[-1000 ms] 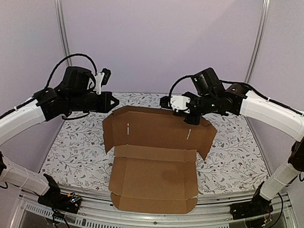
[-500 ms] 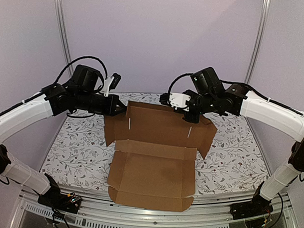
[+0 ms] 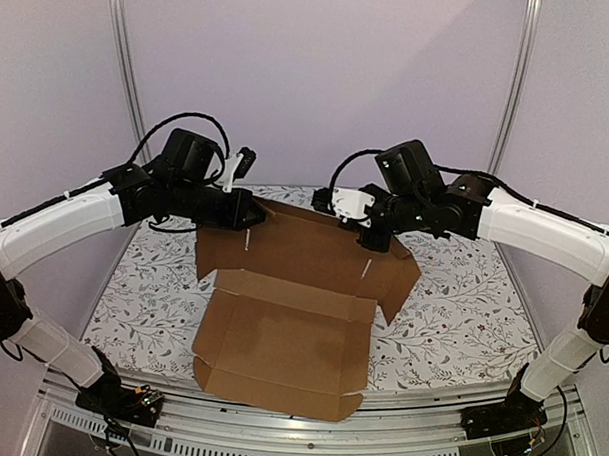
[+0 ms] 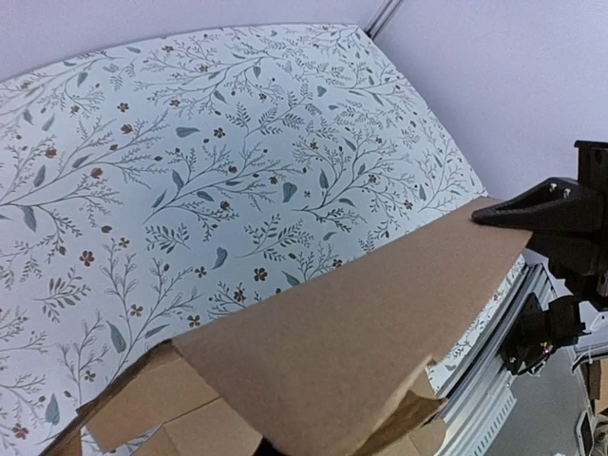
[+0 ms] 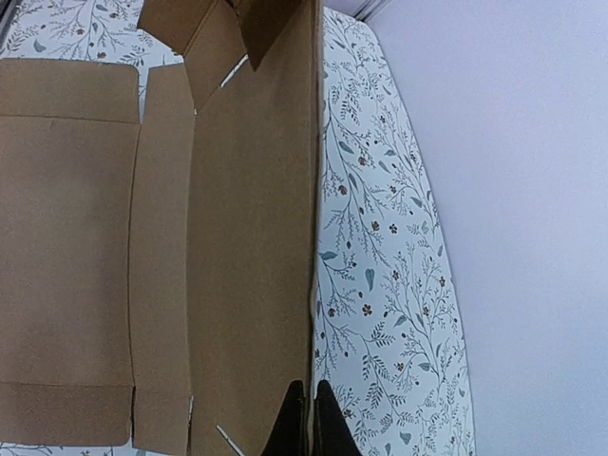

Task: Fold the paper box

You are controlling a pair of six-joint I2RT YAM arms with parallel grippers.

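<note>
Lilac walls [image 3: 320,78] closed in the space, with a metal post [image 3: 125,62] in each far corner. Below them the bench [image 3: 472,314] wore a white cover printed with leafy sprigs. The box [image 3: 281,337] lay at the bench's near middle, open side up, its long axis running left to right but skewed, so that its right end sat nearer the arms. Its base was flat on the cover. The wide back panel stood raised and tilted, with a flap hanging off each end.

The right hand [image 3: 369,242] was clenched on that panel's top edge near its right end, one fingertip on either side of the cardboard. The left hand [image 3: 253,214] was clenched too, its tip at the panel's far-left corner; whether it pinched any cardboard I could not tell.
</note>
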